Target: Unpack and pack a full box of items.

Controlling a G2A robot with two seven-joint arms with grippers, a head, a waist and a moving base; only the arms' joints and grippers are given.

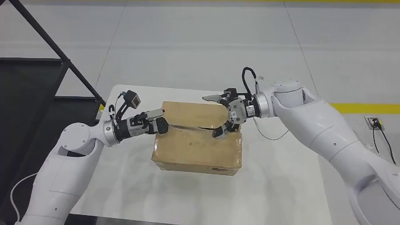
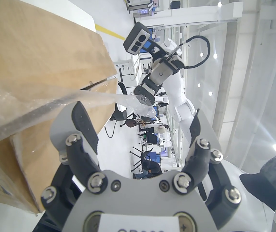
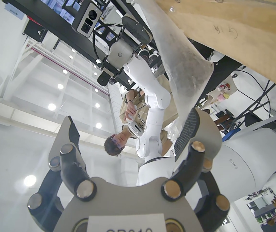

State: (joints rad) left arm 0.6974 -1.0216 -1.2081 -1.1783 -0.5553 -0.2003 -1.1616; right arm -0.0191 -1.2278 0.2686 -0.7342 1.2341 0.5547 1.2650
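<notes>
- The right gripper [image 3: 131,115] is seen with its two fingers spread wide apart, and nothing is clamped between them.
- A brown cardboard box [image 3: 224,20] is seen close ahead of the gripper, and a seam between its flaps can be made out.
- A wrinkled strip of clear tape [image 3: 179,56] is drawn from the box to one ribbed finger pad [image 3: 186,131], against which its end appears to be laid.
- The left gripper [image 3: 140,42] is seen farther off, just beside the tape, with a wrist camera [image 3: 87,18] mounted on its white arm.
</notes>
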